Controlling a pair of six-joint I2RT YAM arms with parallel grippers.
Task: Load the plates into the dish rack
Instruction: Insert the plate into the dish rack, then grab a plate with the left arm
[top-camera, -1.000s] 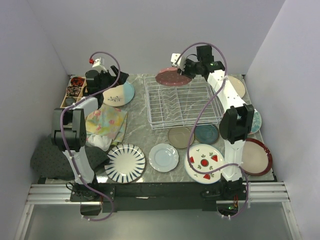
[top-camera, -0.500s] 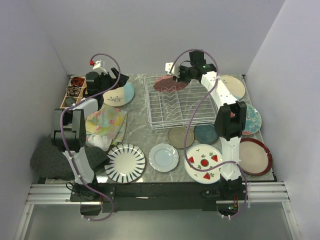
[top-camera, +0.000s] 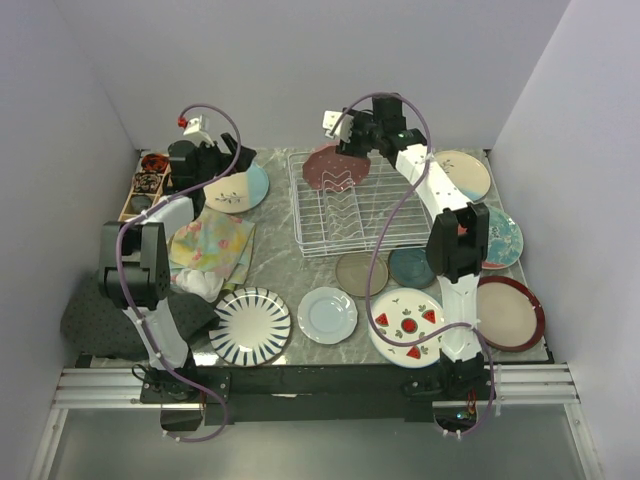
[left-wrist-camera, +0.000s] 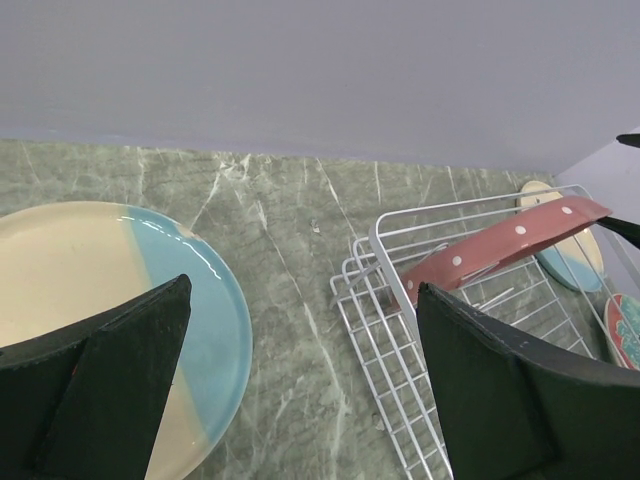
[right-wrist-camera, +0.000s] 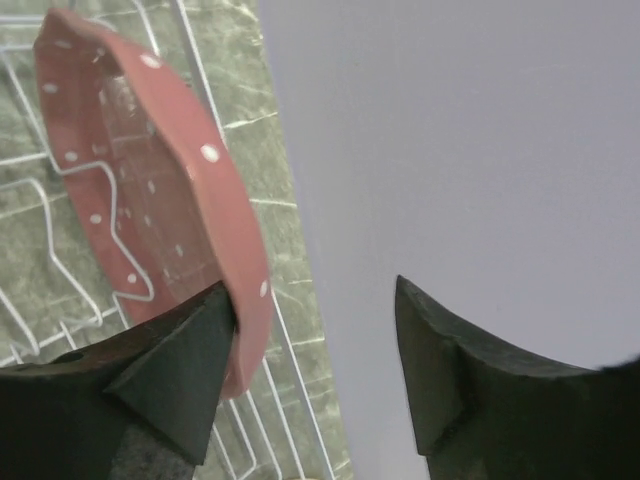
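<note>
The right end effector (right-wrist-camera: 312, 290) hangs over the far left corner of the dish rack (top-camera: 345, 225) with its jaws apart and nothing clamped between them. The pink dotted plate (top-camera: 335, 168) leans steeply tilted in that corner. Its upper rim rises above the wire and lies against the inner side of one finger (right-wrist-camera: 190, 360). Whether its lower edge sits between two tines I cannot tell.

The risk is that contact: a sideways pull-out would likely drag the rim, toppling the plate flat across the tines or over the rack's far edge onto the table (left-wrist-camera: 290, 210). A straight lift looks safer.

The left end effector (left-wrist-camera: 302, 288) hovers wide open above the cream-and-blue plate (left-wrist-camera: 100, 270) (gripping nothing). The other plates lie on the table.
</note>
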